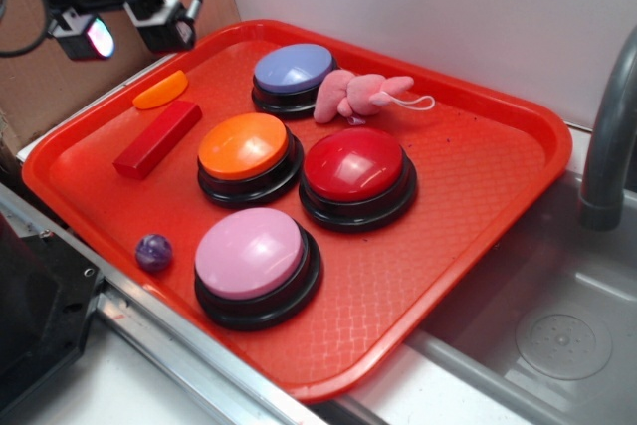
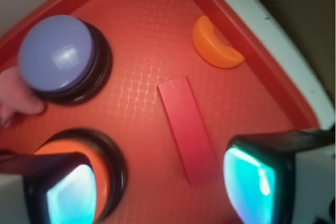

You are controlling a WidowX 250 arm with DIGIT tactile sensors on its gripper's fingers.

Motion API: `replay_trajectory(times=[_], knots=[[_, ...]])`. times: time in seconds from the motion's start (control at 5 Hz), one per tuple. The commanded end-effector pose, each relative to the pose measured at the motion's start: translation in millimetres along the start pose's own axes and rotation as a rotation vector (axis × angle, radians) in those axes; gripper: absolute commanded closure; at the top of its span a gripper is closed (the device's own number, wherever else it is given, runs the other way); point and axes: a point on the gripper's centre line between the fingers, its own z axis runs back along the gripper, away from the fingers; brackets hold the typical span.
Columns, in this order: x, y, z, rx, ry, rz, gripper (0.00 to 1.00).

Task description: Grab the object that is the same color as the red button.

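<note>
At nine o'clock on the tray [image 1: 518, 161], the red block [image 1: 157, 138] lies flat beside the orange button [image 1: 244, 146]. To grip well, drop straight down and straddle its narrow width. Above it hangs the tool [image 2: 163, 182], wide open and empty, the block's near end between its fingers.

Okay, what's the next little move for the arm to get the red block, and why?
Probably lower the hand toward the red block. In the wrist view its fingers are spread wide with the block's near end between them, and the exterior view shows the hand above the tray's back corner, not yet touching. A slight turn to square with the block may help.
</note>
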Motion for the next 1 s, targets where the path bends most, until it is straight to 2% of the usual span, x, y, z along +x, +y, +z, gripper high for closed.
replay_trajectory(times=[0.0, 0.2, 0.6, 0.8], knots=[[16.5, 20.4, -31.9, -0.040, -0.044, 0.044, 0.00], [21.0, 26.6, -50.6, -0.001, -0.031, 0.078, 0.00], [19.5, 31.6, -70.1, 0.038, -0.031, 0.093, 0.00], [19.5, 32.2, -79.5, 0.041, -0.007, 0.086, 0.00]])
